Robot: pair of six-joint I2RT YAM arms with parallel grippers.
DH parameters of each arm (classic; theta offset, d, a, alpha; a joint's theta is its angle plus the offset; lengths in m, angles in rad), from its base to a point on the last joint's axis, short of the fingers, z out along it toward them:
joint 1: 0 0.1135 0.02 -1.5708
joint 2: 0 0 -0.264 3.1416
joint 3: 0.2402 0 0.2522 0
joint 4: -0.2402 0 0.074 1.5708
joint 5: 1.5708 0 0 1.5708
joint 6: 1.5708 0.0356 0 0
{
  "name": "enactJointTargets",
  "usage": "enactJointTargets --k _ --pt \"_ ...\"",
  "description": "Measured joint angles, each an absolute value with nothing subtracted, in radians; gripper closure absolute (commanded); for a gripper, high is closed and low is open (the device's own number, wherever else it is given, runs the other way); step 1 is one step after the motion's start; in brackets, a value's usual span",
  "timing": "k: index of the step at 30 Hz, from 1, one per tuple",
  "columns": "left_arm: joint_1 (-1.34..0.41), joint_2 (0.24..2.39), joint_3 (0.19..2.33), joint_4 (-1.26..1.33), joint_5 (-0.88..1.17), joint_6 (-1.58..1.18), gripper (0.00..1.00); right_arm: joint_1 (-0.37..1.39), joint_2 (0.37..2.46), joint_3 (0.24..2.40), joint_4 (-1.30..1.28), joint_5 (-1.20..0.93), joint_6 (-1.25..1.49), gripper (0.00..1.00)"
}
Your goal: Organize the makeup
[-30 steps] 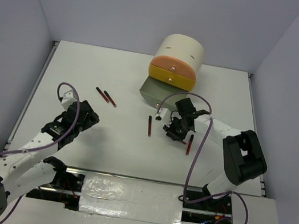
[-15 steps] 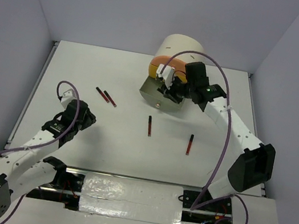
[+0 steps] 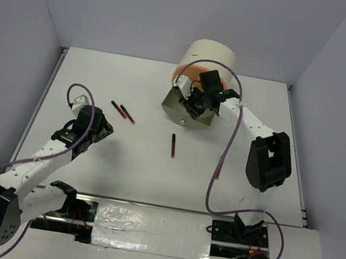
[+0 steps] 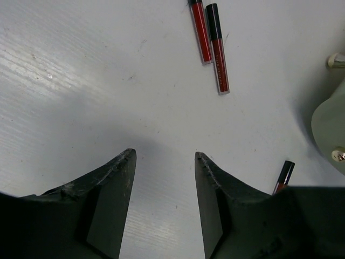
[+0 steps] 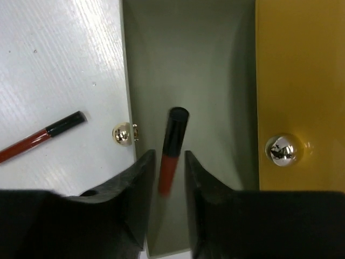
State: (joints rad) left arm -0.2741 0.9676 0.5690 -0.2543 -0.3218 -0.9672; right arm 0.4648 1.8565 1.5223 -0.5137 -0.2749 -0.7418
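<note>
Stick (image 5: 171, 145) loose over drawer (image 5: 215, 65), between narrowly parted right claw (image 5: 168, 156).
Left claw (image 4: 164, 156) half open, empty; two more sticks (image 4: 218, 48) on the counter (image 3: 120, 160) left of drawer, lone stick (image 3: 173, 146) before it. Likely light, stiff, slick: best pinched across mid-length.

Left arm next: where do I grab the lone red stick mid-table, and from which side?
Pinch the lone stick at mid-length, across its thin width, coming straight down from above. It lies flat on the table, running roughly near to far, with bare surface along both long sides, so the jaws would probably fit there. Its ends offer little to hold.
</note>
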Motion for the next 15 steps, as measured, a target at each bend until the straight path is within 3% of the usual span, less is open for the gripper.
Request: enactJointTargets --k 5,15 --pt "-0.243 1.064 0.630 -0.255 -0.302 -0.967 0.38 0.448 1.860 1.522 -0.508 -0.273 -0.741 0.44" --pt "-0.159 1.448 0.901 -0.301 -0.231 -0.971 0.39 0.403 1.719 1.471 -0.516 -0.389 -0.697 0.40"
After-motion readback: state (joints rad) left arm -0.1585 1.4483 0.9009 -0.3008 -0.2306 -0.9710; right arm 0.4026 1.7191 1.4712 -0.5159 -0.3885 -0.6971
